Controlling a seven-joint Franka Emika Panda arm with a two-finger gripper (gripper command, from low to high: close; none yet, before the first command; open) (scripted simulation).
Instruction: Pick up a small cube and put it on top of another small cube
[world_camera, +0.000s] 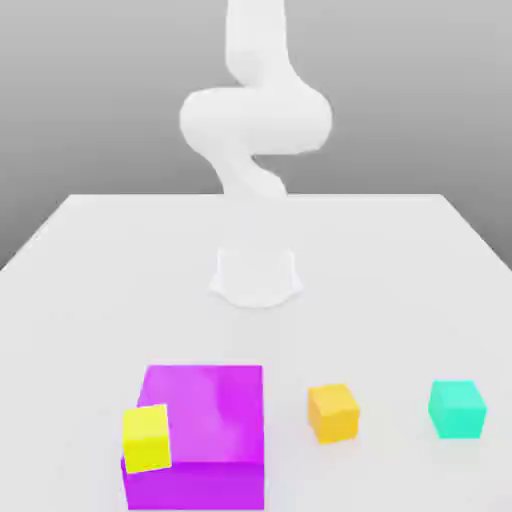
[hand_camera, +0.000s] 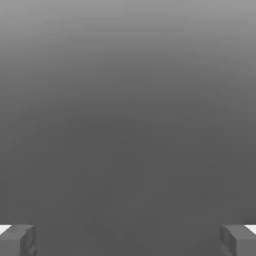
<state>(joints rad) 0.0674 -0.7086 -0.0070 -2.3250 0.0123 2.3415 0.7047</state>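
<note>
Three small cubes lie near the table's front edge in the exterior view. A yellow cube sits on the left front corner of a large magenta block. An orange cube rests to the block's right, and a teal cube lies further right. The white arm rises from its base at mid-table and bends upward out of frame. In the hand view my gripper is open, its grey fingertips far apart with nothing between them against a plain grey backdrop.
The white table spreads wide around the base. The magenta block stands much wider than the small cubes and carries the yellow one. Gaps of bare table separate the orange and teal cubes.
</note>
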